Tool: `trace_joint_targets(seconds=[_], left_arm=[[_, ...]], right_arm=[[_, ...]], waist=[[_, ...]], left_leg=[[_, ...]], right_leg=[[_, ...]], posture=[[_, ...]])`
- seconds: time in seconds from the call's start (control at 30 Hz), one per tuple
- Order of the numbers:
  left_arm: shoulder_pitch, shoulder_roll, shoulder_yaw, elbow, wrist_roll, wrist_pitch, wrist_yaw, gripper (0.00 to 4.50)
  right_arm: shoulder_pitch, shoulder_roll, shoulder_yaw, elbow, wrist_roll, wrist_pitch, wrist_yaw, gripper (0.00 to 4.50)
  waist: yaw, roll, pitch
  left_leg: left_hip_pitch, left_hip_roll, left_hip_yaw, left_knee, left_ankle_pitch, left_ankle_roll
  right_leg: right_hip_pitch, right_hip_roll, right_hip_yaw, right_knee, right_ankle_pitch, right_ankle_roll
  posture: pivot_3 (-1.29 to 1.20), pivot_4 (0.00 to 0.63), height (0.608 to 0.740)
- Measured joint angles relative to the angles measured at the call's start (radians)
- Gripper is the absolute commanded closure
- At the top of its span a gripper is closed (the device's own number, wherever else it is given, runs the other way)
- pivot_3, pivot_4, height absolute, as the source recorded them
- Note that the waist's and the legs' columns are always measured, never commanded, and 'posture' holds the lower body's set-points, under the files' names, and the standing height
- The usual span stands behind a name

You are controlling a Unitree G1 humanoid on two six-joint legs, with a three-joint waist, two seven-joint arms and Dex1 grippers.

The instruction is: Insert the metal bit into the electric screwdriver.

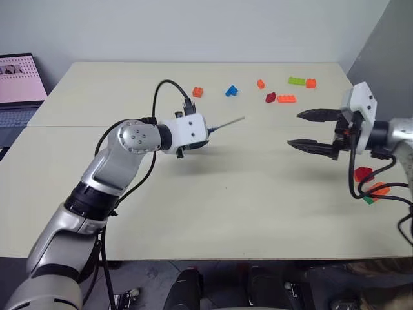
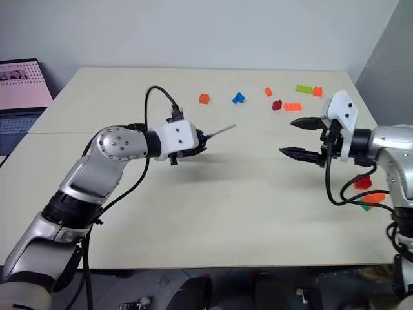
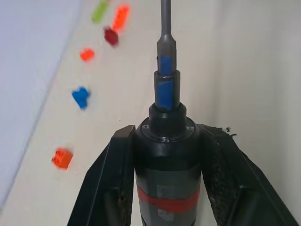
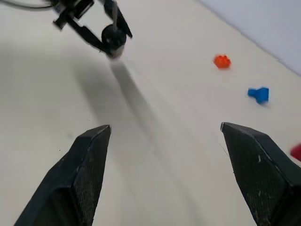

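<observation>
The left gripper (image 3: 164,174) is clamped on the electric screwdriver (image 3: 167,188), held above the table (image 1: 193,213). The metal bit (image 1: 227,123) projects from its tip. The right gripper (image 1: 310,131) is spread wide, empty, well apart from it.

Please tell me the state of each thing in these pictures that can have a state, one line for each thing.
Slim black electric screwdriver with red band: held in the left gripper, above the table.
Thin dark grey metal bit: seated in the screwdriver's nose, sticking out.
Left gripper: shut on the screwdriver.
Right gripper: open, holding nothing.
Laptop: lid open, screen lit.
</observation>
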Motion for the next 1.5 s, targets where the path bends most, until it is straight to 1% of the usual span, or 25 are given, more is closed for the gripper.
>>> trace_joint_targets(seconds=[0.03, 0.1, 0.23, 0.37, 0.43, 0.5, 0.53, 0.6, 0.63, 0.67, 0.7, 0.83, 0.9, 0.97, 1.17, 1.2, 1.33, 1.5], left_arm=[[-0.017, -0.033, -0.04, 0.056, 0.039, -0.049, -0.007, 2.86], [-0.039, -0.075, -0.078, 0.118, 0.083, -0.099, -0.017, 2.87], [-0.048, -0.155, -0.106, 0.211, 0.132, -0.152, -0.023, 2.87], [-0.043, -0.199, -0.115, 0.255, 0.16, -0.176, -0.042, 2.87], [-0.041, -0.209, -0.114, 0.268, 0.178, -0.189, -0.044, 2.87], [-0.038, -0.216, -0.114, 0.271, 0.187, -0.19, -0.046, 2.17], [-0.033, -0.222, -0.108, 0.271, 0.184, -0.183, -0.05, 2.05], [-0.02, -0.238, -0.081, 0.267, 0.172, -0.163, -0.05, 1.66], [-0.016, -0.24, -0.072, 0.263, 0.167, -0.152, -0.056, 1.37], [-0.013, -0.24, -0.066, 0.257, 0.162, -0.146, -0.062, 1.26], [-0.001, -0.241, -0.056, 0.238, 0.154, -0.13, -0.069, 0.95], [0.04, -0.242, -0.029, 0.155, 0.107, -0.05, -0.125, 0.02], [0.063, -0.241, -0.013, 0.107, 0.087, -0.017, -0.133, 0.02], [0.071, -0.23, 0.017, 0.061, 0.06, 0.025, -0.131, 0.02], [0.087, -0.142, 0.218, -0.098, -0.076, 0.18, -0.132, 0.02], [0.096, -0.119, 0.253, -0.122, -0.102, 0.206, -0.134, 0.02], [0.178, 0.021, 0.387, -0.199, -0.204, 0.249, -0.187, 0.02], [0.259, 0.102, 0.5, -0.25, -0.327, 0.343, -0.218, 0.02]], right_arm=[[-0.001, -0.029, 0.0, -0.049, 0.021, 0.018, 0.034, 0.57], [0.0, -0.055, 0.012, -0.112, 0.045, 0.04, 0.067, 0.57], [0.015, -0.1, 0.072, -0.195, 0.004, 0.025, 0.096, 0.57], [0.002, -0.079, 0.101, -0.186, -0.044, 0.012, 0.055, 0.57], [-0.019, -0.086, 0.125, -0.163, -0.076, 0.012, 0.053, 0.57], [-0.022, -0.087, 0.133, -0.152, -0.095, 0.008, 0.052, 0.57], [-0.023, -0.086, 0.14, -0.141, -0.11, -0.002, 0.051, 0.57], [-0.025, -0.082, 0.148, -0.124, -0.127, -0.017, 0.052, 0.57], [-0.027, -0.079, 0.152, -0.12, -0.133, -0.028, 0.054, 0.57], [-0.028, -0.078, 0.153, -0.12, -0.138, -0.033, 0.054, 0.57], [-0.031, -0.075, 0.155, -0.116, -0.143, -0.04, 0.054, 0.57], [-0.042, -0.061, 0.158, -0.092, -0.153, -0.049, 0.054, 0.57], [-0.047, -0.061, 0.158, -0.086, -0.159, -0.05, 0.054, 0.57], [-0.05, -0.06, 0.157, -0.076, -0.16, -0.05, 0.053, 0.57], [-0.05, -0.057, 0.132, -0.042, -0.159, -0.05, 0.037, 0.57], [-0.05, -0.054, 0.117, -0.035, -0.158, -0.051, 0.03, 0.57], [-0.018, -0.046, 0.054, -0.002, -0.15, -0.094, 0.018, 0.57], [0.014, -0.035, 0.022, 0.034, -0.122, -0.16, 0.033, 0.57]], waist=[[0.0, 0.0, 0.0], [-0.001, 0.0, 0.0], [0.0, 0.0, 0.0], [-0.002, 0.0, 0.0], [-0.002, 0.0, 0.0], [-0.002, 0.0, 0.0], [-0.002, 0.0, 0.0], [-0.001, 0.0, 0.0], [0.0, 0.0, 0.0], [0.0, 0.0, 0.0], [0.0, 0.0, 0.0], [-0.001, 0.0, 0.0], [-0.001, 0.0, 0.0], [-0.001, 0.0, 0.0], [-0.004, 0.0, 0.0], [-0.004, 0.0, 0.0], [-0.004, 0.0, 0.0], [-0.001, 0.0, 0.0]], left_leg=[[-0.001, 0.0, 0.0, 0.0, 0.0, 0.0], [-0.001, 0.0, 0.0, 0.001, 0.0, 0.0], [0.0, 0.001, 0.0, 0.001, 0.0, 0.0], [0.0, 0.001, 0.0, 0.001, 0.0, 0.0], [0.0, 0.001, 0.0, 0.001, 0.0, 0.0], [0.0, 0.001, 0.0, 0.001, 0.0, 0.0], [0.0, 0.001, -0.001, 0.001, 0.0, 0.0], [0.0, 0.001, -0.001, 0.001, 0.0, 0.0], [0.0, 0.001, -0.001, 0.001, 0.0, 0.0], [0.0, 0.001, -0.001, 0.001, 0.0, 0.0], [0.001, 0.001, -0.001, 0.001, 0.0, 0.0], [0.001, 0.001, -0.001, 0.002, 0.0, 0.0], [0.001, 0.002, -0.002, 0.002, 0.0, 0.0], [0.001, 0.002, -0.002, 0.002, 0.0, 0.0], [0.001, 0.003, -0.002, 0.002, 0.0, 0.0], [0.001, 0.003, -0.003, 0.002, 0.0, 0.0], [0.001, 0.003, -0.002, 0.001, 0.0, 0.0], [0.001, 0.003, -0.002, 0.002, 0.0, 0.0]], right_leg=[[0.0, 0.0, 0.0, 0.0, 0.0, 0.0], [0.0, 0.0, 0.0, 0.0, 0.0, 0.0], [0.0, 0.0, 0.0, 0.001, 0.0, 0.0], [0.0, 0.0, 0.0, 0.002, 0.0, 0.0], [0.0, 0.0, 0.0, 0.002, 0.0, 0.0], [0.0, 0.0, 0.0, 0.002, 0.0, 0.0], [0.0, 0.0, 0.0, 0.002, 0.0, 0.0], [0.0, -0.001, 0.0, 0.002, 0.0, 0.0], [0.001, -0.001, 0.0, 0.002, 0.0, 0.0], [0.001, -0.001, 0.0, 0.002, 0.0, 0.0], [0.001, 0.0, 0.0, 0.002, 0.0, 0.0], [0.001, 0.0, 0.0, 0.002, 0.0, 0.0], [0.001, 0.0, 0.0, 0.002, 0.0, 0.0], [0.001, 0.0, 0.0, 0.002, 0.0, 0.0], [0.001, 0.0, 0.0, 0.003, 0.0, 0.0], [0.001, 0.0, 0.0, 0.003, 0.0, 0.0], [0.001, 0.0, 0.0, 0.002, 0.0, 0.0], [0.001, 0.0, 0.0, 0.003, 0.0, 0.0]], posture=[[0.0, 0.15, 0.74], [0.0, 0.15, 0.74], [0.0, 0.15, 0.74], [0.0, 0.15, 0.74], [0.0, 0.15, 0.74], [0.0, 0.15, 0.74], [0.0, 0.15, 0.74], [0.0, 0.15, 0.74], [0.0, 0.15, 0.74], [0.0, 0.15, 0.74], [0.0, 0.15, 0.74], [0.0, 0.15, 0.74], [0.0, 0.15, 0.74], [0.0, 0.15, 0.74], [0.0, 0.15, 0.74], [0.0, 0.15, 0.74], [0.0, 0.15, 0.74], [0.0, 0.15, 0.74]])
